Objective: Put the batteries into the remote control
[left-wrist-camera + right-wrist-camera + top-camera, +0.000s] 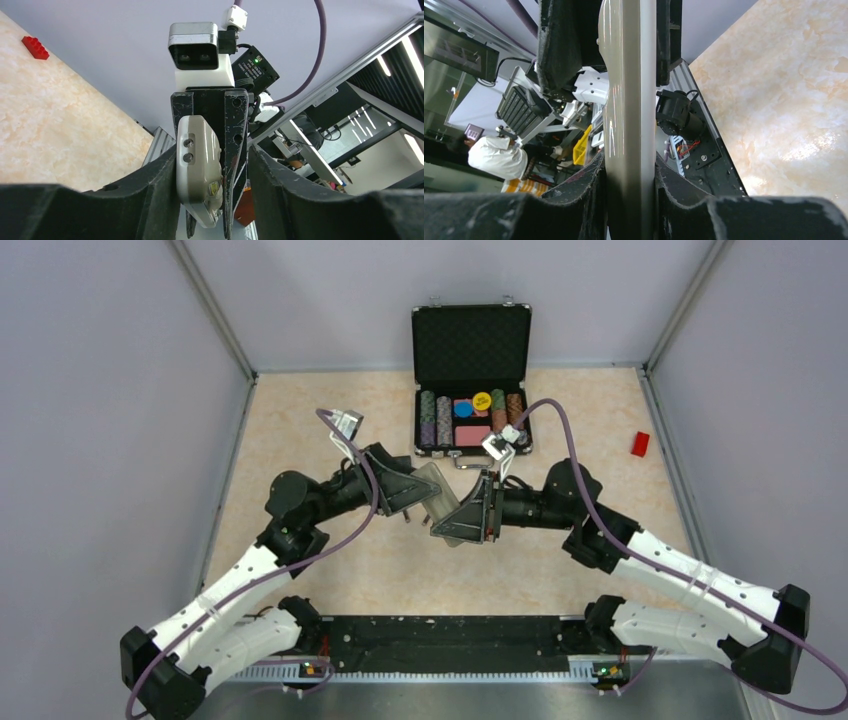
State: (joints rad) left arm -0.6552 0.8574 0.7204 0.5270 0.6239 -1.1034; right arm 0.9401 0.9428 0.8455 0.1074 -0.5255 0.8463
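My right gripper [630, 170] is clamped on the remote control [629, 100], which runs straight out from it, off the table, to my left gripper [212, 150] facing it. The left fingers flank the far end, but I cannot tell whether they press on it. Two batteries show on the table below the grippers. I judge this a mid-air handover or regrasp. Next, one side must hold firm while the other frees the grey back for loading.
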